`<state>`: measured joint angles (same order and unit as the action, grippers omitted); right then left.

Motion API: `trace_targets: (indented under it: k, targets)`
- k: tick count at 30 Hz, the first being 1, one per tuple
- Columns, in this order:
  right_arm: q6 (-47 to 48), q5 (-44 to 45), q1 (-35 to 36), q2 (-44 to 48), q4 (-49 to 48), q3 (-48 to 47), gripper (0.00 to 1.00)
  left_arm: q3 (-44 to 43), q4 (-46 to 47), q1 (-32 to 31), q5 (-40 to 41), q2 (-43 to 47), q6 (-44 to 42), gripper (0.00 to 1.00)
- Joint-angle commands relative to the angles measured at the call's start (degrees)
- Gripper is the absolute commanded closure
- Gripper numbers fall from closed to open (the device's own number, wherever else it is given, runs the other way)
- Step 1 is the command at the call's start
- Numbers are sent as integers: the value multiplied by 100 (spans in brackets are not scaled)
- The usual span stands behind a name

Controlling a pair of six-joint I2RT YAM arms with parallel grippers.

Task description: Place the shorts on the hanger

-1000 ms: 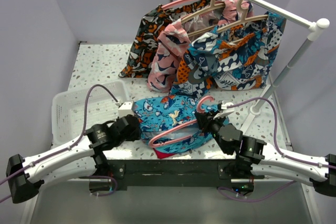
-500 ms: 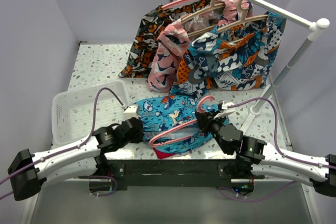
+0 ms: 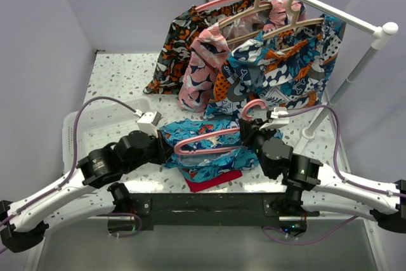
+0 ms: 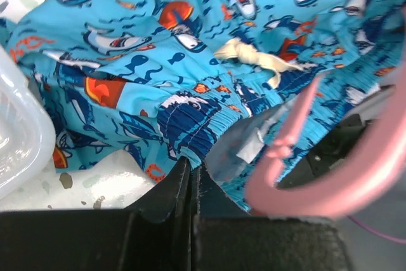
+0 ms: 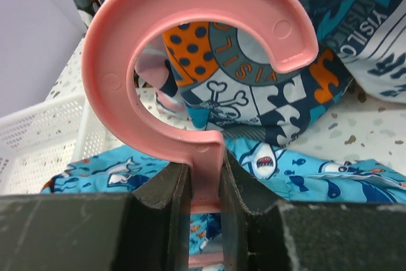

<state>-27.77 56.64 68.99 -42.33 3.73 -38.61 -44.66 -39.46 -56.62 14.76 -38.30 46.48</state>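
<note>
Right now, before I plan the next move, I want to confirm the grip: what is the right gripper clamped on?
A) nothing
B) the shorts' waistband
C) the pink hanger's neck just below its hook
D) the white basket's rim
C: in the right wrist view the right gripper pinches the hanger by its stem right under the curved hook, with the shorts lying beyond it.

1. Plain lavender walls (image 3: 127,4) close in the top and both sides of the overhead view, under soft, even light with no hard shadows.
2. A white table (image 3: 120,74) flecked with grey and dark speckles fills the middle.
3. A white clothes rail (image 3: 330,8) slants across the upper right, and its post (image 3: 346,87) runs down to the table at centre right.
4. A white slatted plastic basket (image 3: 111,125) sits at the table's left edge.
5. A dull grey surface (image 3: 203,255) lies along the bottom.
</note>
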Motion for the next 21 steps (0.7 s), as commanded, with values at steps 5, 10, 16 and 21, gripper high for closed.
trace_targets:
  k: [5, 10, 16, 21]
  targets:
    - [851, 883, 18, -443, -346, -945, 100, -1736, -1106, 37, -474, -256, -368, 100]
    - [1019, 937, 9, -584, -311, -1192, 100, -2739, -2047, 46, -378, -695, -324, 100]
    - [1221, 928, 27, -1127, 65, -2017, 100, -4319, -2364, 46, -728, -1284, -762, 100]
    - [1642, 813, 202, -1637, 357, -3073, 100, -5183, -2452, 46, -1019, -1855, -1009, 100]
